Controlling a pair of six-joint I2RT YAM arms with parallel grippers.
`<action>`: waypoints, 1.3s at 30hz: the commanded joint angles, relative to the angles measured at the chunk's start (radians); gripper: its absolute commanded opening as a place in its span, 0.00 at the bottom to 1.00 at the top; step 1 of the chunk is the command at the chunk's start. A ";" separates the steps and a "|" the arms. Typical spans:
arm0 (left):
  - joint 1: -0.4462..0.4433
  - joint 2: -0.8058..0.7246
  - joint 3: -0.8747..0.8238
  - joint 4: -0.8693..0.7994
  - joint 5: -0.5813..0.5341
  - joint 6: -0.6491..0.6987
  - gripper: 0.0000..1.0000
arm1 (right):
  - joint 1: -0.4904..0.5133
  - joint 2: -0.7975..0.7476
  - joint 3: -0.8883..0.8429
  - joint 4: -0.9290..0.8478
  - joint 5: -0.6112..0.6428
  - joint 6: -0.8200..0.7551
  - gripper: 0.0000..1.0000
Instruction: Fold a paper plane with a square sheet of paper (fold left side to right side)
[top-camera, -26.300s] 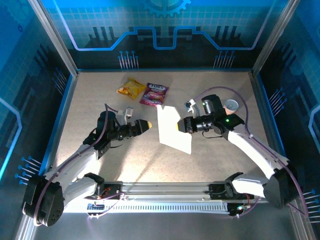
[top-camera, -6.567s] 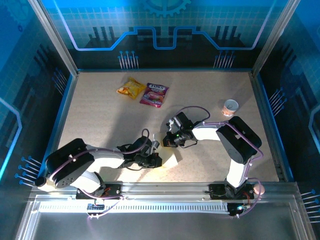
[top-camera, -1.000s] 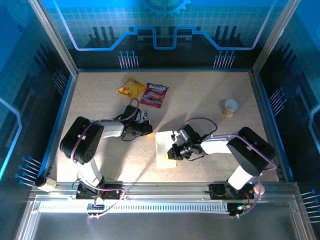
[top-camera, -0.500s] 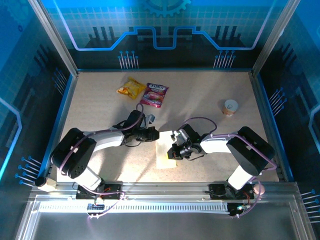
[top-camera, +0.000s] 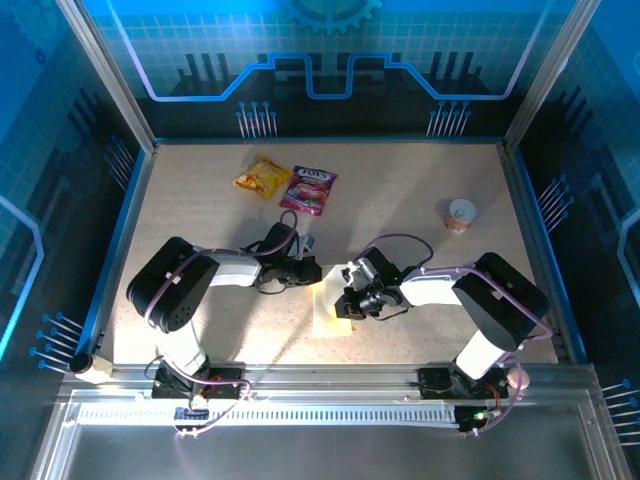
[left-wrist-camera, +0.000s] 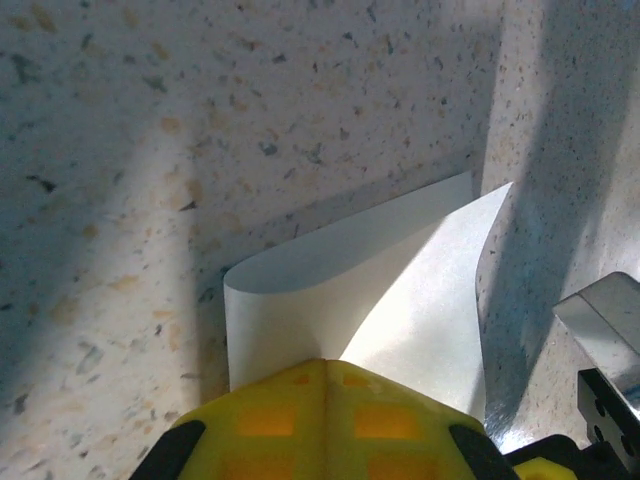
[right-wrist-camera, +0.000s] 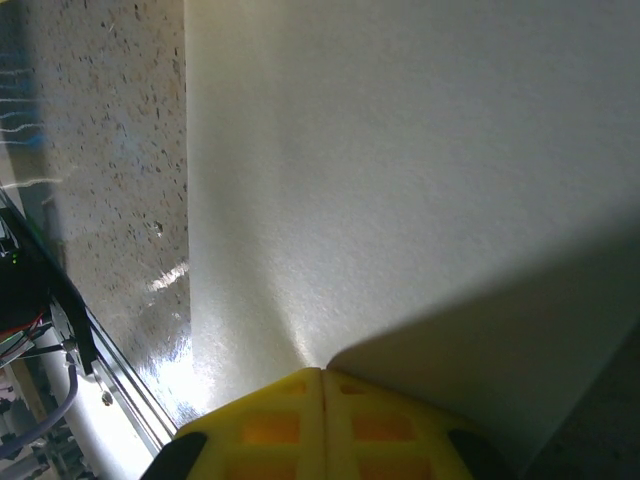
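My left gripper (top-camera: 309, 273) lies low over the table (top-camera: 190, 230), at the far left corner of the sheet (top-camera: 328, 318); in its wrist view the yellow pads are pressed tight together with the tip against the paper; whether any paper sits between them I cannot tell. The sheet lies near the front middle of the table, between my two grippers; its left side stands up and curls over in a soft roll, uncreased. My right gripper (top-camera: 346, 304) rests on the sheet's right part; its pads are likewise closed together, tip down on the paper, and I judge it to be serving as an anchor.

The step in hand, as I read it, is pressing the crease, with the left side already over to the right. I want the left tip to stay low and sweep straight along the roll, closed, to set the crease; I want the right tip to keep its pressure, or the thin paper will slide or skew.
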 joint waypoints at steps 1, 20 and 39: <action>0.000 0.049 0.014 0.022 -0.044 -0.015 0.03 | -0.016 0.069 -0.061 -0.208 0.191 -0.018 0.00; 0.092 0.080 0.116 -0.084 -0.112 0.038 0.02 | -0.016 0.063 -0.072 -0.238 0.218 -0.033 0.00; 0.032 -0.314 0.013 -0.239 -0.129 0.032 0.02 | -0.018 0.041 -0.026 -0.136 0.167 0.031 0.00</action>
